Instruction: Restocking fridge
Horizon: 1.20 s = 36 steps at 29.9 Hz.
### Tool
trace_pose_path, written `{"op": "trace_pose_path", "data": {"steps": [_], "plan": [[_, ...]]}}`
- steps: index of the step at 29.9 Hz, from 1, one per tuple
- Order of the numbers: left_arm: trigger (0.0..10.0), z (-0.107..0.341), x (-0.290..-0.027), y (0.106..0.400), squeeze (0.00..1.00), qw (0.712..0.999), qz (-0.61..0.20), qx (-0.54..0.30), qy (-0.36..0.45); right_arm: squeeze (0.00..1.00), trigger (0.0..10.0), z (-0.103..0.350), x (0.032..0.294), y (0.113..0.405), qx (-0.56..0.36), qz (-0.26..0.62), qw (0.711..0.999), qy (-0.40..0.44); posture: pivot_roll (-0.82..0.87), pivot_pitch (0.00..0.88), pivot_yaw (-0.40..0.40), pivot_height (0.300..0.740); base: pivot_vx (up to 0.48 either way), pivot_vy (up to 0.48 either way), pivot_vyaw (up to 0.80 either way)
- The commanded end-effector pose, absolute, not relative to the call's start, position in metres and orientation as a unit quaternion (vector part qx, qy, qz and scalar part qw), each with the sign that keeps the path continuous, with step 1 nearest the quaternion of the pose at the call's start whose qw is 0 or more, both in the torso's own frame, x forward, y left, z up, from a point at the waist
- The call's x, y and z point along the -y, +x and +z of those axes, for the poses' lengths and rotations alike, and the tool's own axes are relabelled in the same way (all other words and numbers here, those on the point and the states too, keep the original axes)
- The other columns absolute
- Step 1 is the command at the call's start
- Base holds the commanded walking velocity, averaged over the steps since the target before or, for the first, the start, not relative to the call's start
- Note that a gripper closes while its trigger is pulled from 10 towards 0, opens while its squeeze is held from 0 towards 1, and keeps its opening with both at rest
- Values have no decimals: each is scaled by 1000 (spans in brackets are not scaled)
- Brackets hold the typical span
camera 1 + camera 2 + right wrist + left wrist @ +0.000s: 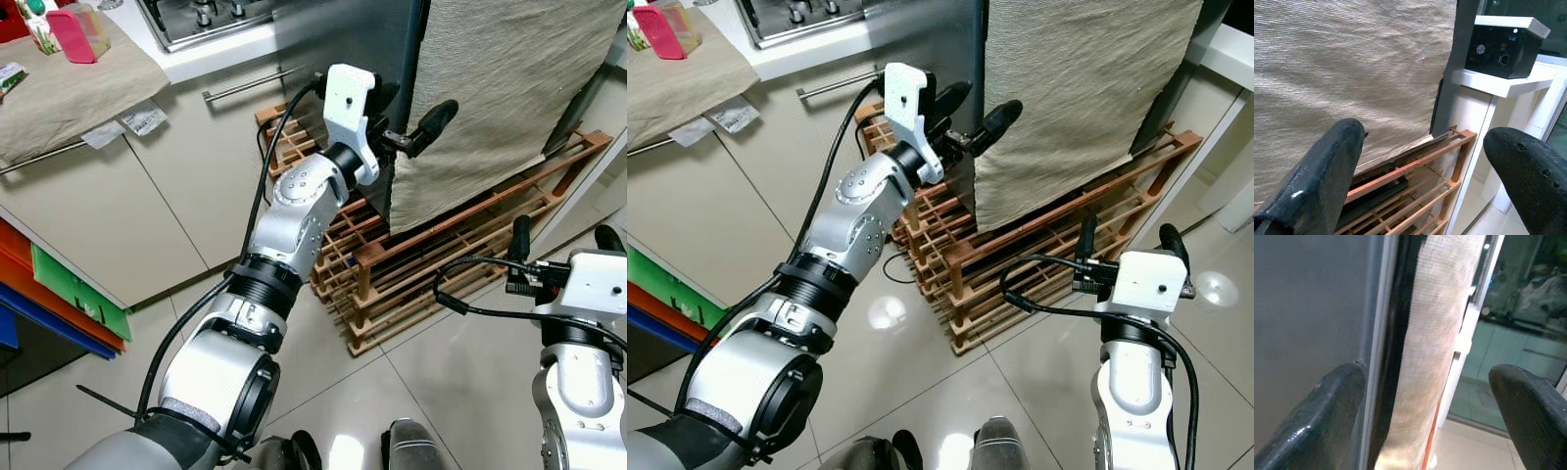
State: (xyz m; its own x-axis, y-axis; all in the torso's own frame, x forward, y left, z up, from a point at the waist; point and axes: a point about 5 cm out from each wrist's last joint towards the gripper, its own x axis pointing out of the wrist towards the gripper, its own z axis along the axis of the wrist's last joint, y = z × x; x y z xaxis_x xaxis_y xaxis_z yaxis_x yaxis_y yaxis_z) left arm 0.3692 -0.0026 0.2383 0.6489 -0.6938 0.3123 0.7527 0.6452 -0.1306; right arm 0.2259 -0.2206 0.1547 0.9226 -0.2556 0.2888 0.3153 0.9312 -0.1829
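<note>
**Left gripper at the edge of the fridge door, right gripper waiting low**

The left arm is stretched forward and up, and the left gripper [407, 122] is at the edge of the dark grey fridge [367, 44]. Its two black fingers [1317, 426] are spread wide apart. In the left wrist view, one finger lies close against the grey side of the fridge and the other finger stands free in the air; between them runs the dark gap of the door edge and the hanging edge of a beige cloth [1435, 342]. The fingers hold nothing; I cannot tell if the near finger really touches the fridge side.

The beige cloth [500, 88] hangs over the front of the fridge and covers most of it. Under the cloth and the fridge, a wooden rack with several tiers stands on the tiled floor [441, 392].

The right gripper [1127, 240] is lower, near the wooden rack, and points toward the cloth. Its fingers [1322, 171] are also wide open and empty. In the right wrist view a black box [1503, 46] stands on a white shelf beside the fridge.

To the left is a white kitchen cabinet [127, 206] with a metal handle [250, 86]. On the counter lies another cloth [69, 93] with a pink container [73, 37] on it.
</note>
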Motion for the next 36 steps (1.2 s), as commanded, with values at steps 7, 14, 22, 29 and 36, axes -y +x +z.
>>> {"op": "trace_pose_path", "data": {"steps": [7, 14, 22, 29, 36], "plan": [[10000, 242, 43, 359, 0, 881, -426, 93, -184, 0, 10000, 156, 221, 224, 135, -148, 973, -116, -381, 122, 154, 723, 0, 0, 0], [10000, 242, 30, 358, 0, 892, -410, 156, -110, 0, 10000, 157, 223, 221, 135, -153, 972, -119, -389, 117, 161, 723, 0, 0, 0], [10000, 228, -40, 332, 0, 915, -326, 217, -97, 0, 10000, 180, 220, 210, 178, -169, 961, -126, -356, 108, 156, 723, 0, 0, 0], [10000, 210, -64, 330, 0, 960, -201, 190, -44, 0, 10000, 189, 217, 225, 199, -157, 959, -124, -316, 92, 144, 723, 0, 0, 0], [10000, 200, -63, 332, 0, 974, -166, 151, -23, 0, 10000, 192, 218, 238, 202, -152, 959, -125, -311, 75, 143, 723, 0, 0, 0]]}}
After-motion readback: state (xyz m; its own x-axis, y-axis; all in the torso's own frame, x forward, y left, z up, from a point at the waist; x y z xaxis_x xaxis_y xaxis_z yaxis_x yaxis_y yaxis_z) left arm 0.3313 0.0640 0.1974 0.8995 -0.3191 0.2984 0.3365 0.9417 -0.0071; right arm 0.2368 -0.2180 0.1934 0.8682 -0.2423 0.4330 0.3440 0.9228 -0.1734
